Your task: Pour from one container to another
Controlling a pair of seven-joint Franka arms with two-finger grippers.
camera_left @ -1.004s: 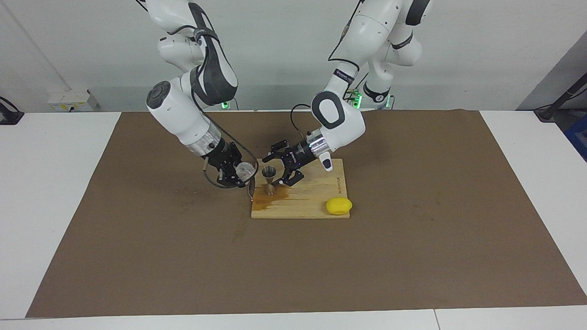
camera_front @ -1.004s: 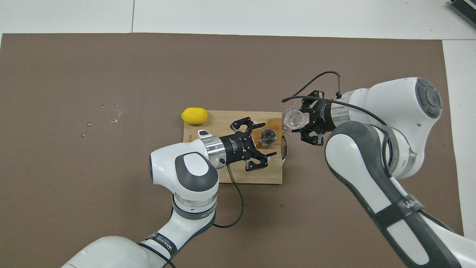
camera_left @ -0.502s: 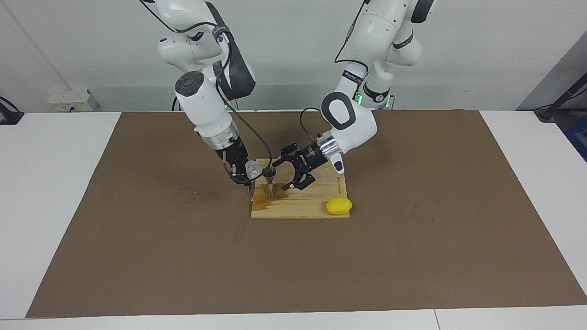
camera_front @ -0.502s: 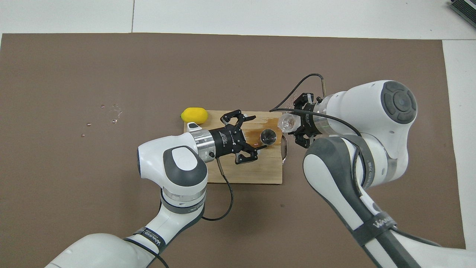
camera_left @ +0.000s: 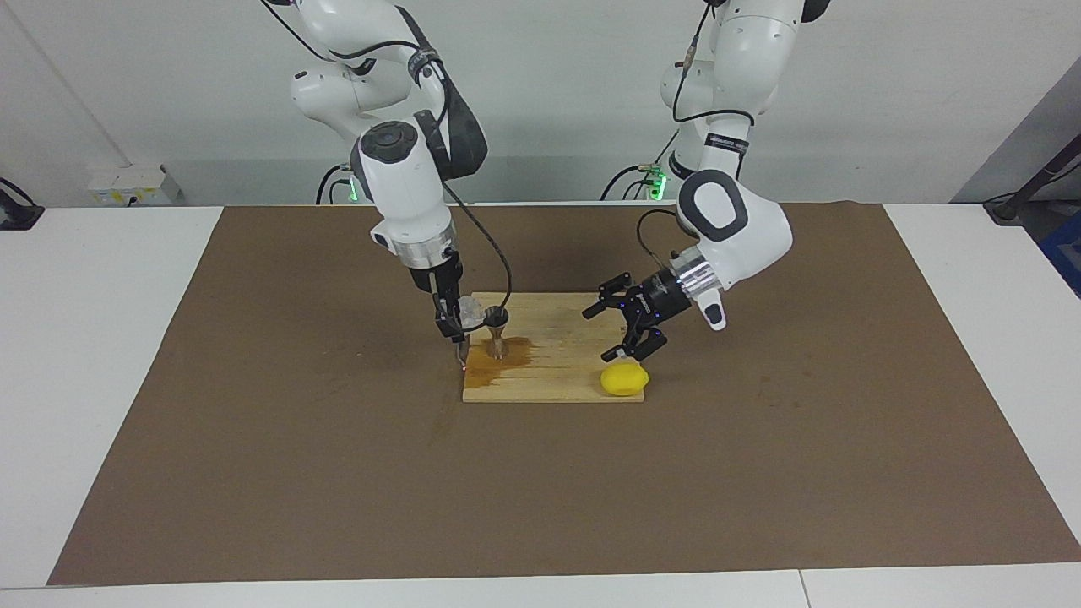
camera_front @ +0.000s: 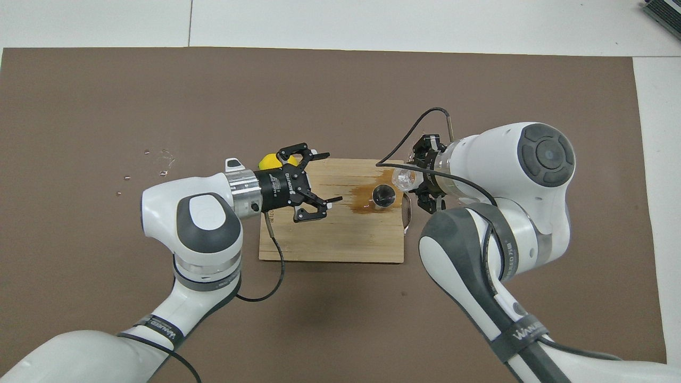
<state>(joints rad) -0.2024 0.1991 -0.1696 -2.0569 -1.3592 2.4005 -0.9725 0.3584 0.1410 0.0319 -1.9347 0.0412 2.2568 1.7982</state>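
Across the middle of the tabletop you have a brown mat (camera_left: 253, 422), and on it, a little toward the robots' edge, a pale wooden cutting board (camera_left: 557, 376). At the board's end toward the right arm stands the small shiny steel hourglass jigger (camera_left: 497, 332), upright in a brown puddle (camera_left: 498, 361) that has soaked into the wood. What the jigger holds cannot be made out. Your right gripper (camera_left: 452, 325) is clamped on the small clear textured cup (camera_left: 469, 317), tipped against the jigger's rim. Your left gripper (camera_left: 619, 328) hangs with fingers spread wide and empty over the board's other end, above a yellow lemon (camera_left: 624, 379). Printed lettering on that end of the board is too small to read.
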